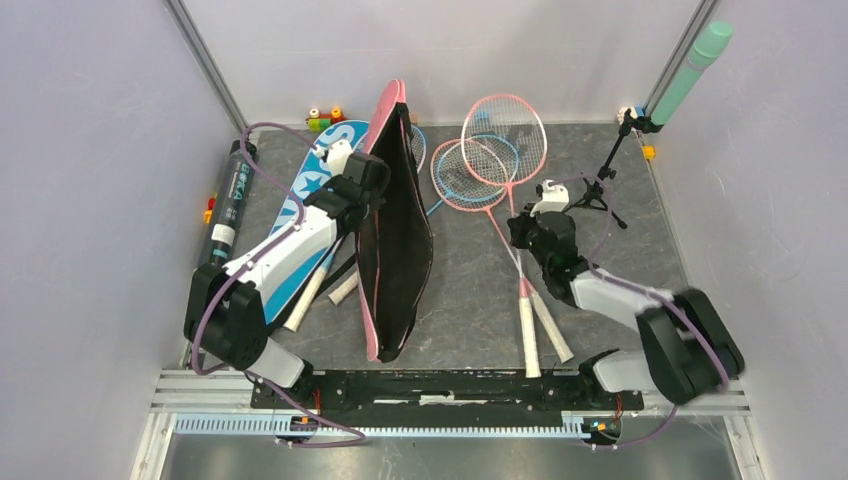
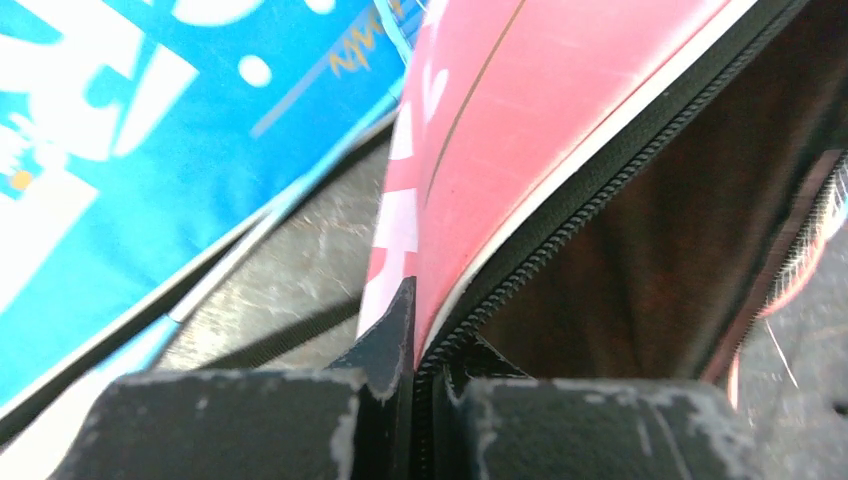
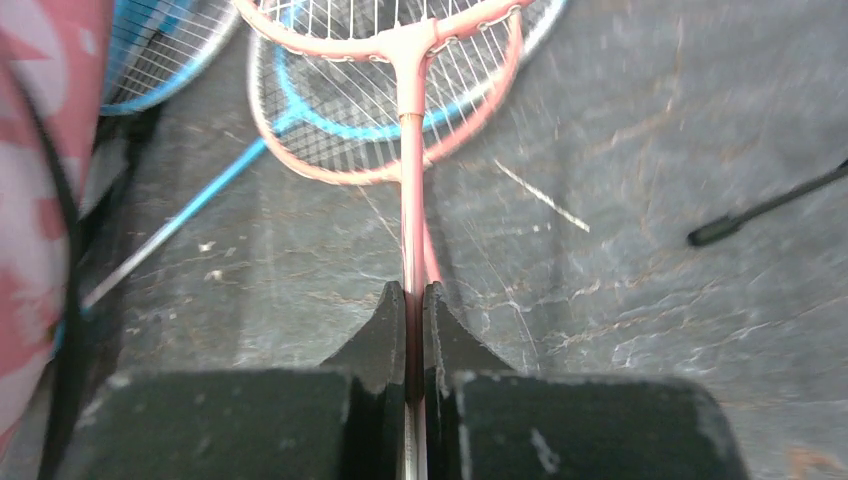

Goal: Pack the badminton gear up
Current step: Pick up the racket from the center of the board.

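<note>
Left arm: I have it stretched forward over the blue bag [image 1: 320, 170], with the wrist turned in against the pink bag [image 1: 395, 240].
Left tool [image 2: 415, 335]: pinched narrow on the pink bag's rim, right beside the zip. The bag stands on its long edge with its mouth gaping and the dark lining showing.
Right arm: elbow low at the right, forearm angled inward, wrist tipped down at the bench [image 1: 470, 300].
Right tool [image 3: 413, 300]: clamped on the thin shaft of a pink racket [image 3: 411, 170], just below the head.
Rackets: I count four, two pink and two blue. Their heads overlap toward the far middle.
Bags: two. The blue one lies flat, left of the pink one.
Tube [image 1: 228, 205]: one, dark, along the left wall.
Overhead view only: the tube and four white handles.
Wrist views only: the zip teeth, and the shaft between the fingers.
</note>
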{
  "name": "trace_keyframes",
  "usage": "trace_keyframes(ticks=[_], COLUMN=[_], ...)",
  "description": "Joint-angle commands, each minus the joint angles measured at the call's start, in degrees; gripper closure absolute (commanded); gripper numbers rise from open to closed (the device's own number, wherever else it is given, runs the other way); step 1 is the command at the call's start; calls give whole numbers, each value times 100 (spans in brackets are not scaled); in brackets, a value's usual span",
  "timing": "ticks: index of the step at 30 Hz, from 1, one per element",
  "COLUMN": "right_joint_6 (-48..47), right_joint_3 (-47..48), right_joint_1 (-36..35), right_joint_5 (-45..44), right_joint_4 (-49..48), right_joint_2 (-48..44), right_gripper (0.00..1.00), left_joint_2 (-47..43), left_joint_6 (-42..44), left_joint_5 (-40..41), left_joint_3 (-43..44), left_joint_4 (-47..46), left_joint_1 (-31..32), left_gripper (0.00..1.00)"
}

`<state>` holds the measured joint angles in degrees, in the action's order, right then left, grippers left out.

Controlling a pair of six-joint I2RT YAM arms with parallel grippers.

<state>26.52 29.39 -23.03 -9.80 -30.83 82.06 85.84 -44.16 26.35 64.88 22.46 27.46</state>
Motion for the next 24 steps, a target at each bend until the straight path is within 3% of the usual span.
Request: trace_keyframes(ticks=[1, 9, 13, 18, 24], right_joint_6=[-1278, -1973, -2197, -2210, -2258], right_joint_3=[-244, -515, -545, -554, -539], right_joint_1=[-553, -1429, -1923, -2517, -2751], right_joint_5=[-559, -28, 261, -17, -169], right_joint_4=[679, 1669, 1715, 1694, 1721], right_joint_2=[-1425, -2481, -2458, -2395, -2236], right_gripper=[100, 100, 100, 100, 100], left_joint_2=[140, 351, 765, 1412, 1797], left_joint_6=[445, 666, 512, 434, 319], left_joint_5=[1411, 1538, 1452, 1345, 1111], left_joint_3=[986, 1181, 1391, 1830, 2179], left_joint_4=[988, 778, 657, 717, 1050], left_joint_1=[-13, -11, -12, -13, -11], left_gripper=[98, 98, 98, 98, 98])
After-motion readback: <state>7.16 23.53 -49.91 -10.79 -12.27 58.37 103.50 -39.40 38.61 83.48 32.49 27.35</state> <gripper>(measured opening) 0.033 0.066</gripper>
